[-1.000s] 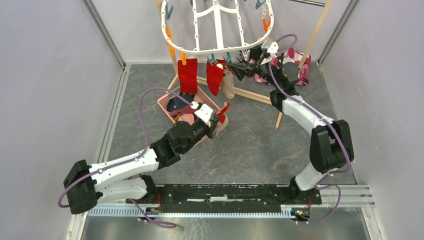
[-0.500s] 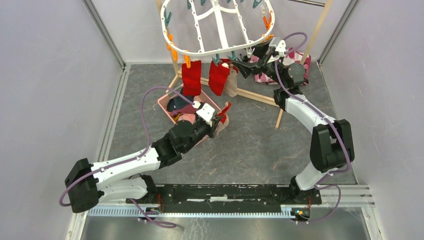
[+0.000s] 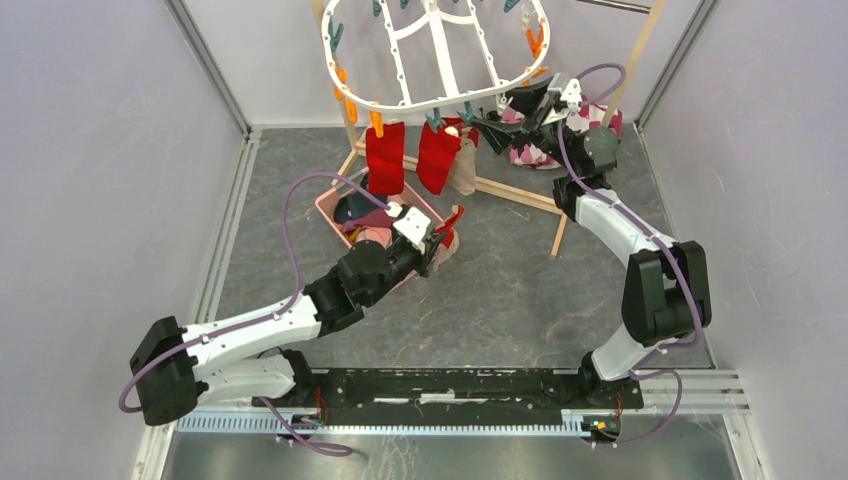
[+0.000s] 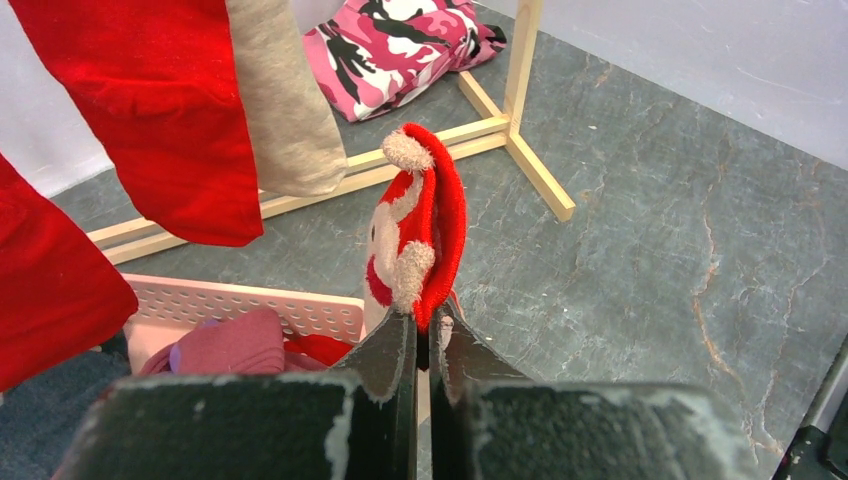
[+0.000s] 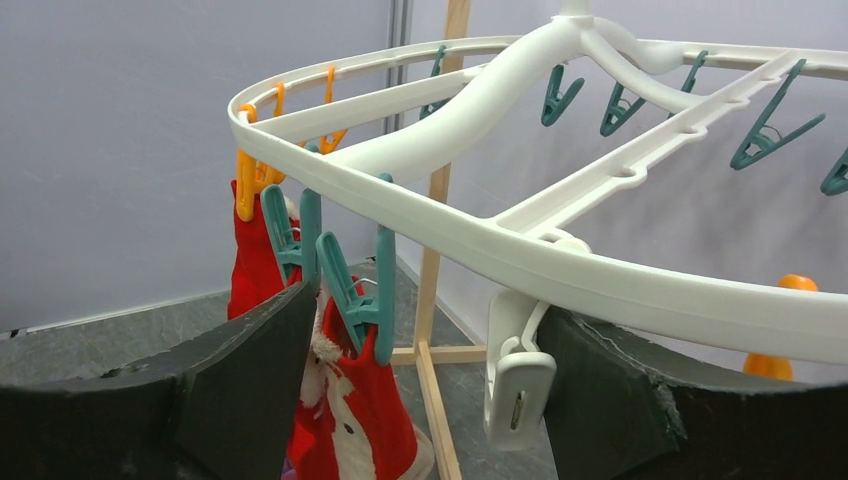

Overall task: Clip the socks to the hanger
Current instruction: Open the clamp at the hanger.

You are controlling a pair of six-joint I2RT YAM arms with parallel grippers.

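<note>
Just left of the overhead view's centre, the left gripper (image 3: 437,243) is clamped on a red-and-white sock (image 4: 425,225). In the left wrist view the sock stands up from between the closed jaws, its fuzzy white trim curling over at the top. The gripper hovers at the lower right edge of a pink basket (image 3: 330,200) that holds more fabric — a magenta piece and something dark among it. In the upper middle of the overhead frame the white hanger (image 3: 437,50) hangs tilted. From its near rim two red socks (image 3: 385,160) and a beige sock (image 3: 463,165) hang side by side, pinned by pegs. The right gripper (image 3: 485,122) is raised to that rim at the upper right, just right of the beige sock. Its jaws stand wide apart and hold nothing — the right wrist view shows the rim running across between the two dark fingers (image 5: 230,390). There, teal pegs (image 5: 350,285) sit near the left finger and a white peg (image 5: 515,375) close to the right one. An orange peg (image 5: 247,185) sits farther along the rim at the left of that view. Behind the right arm a pink, black and white cloth (image 3: 530,150) lies on the grey table (image 3: 500,290) beside the foot of a wooden rack (image 3: 510,192).
</note>
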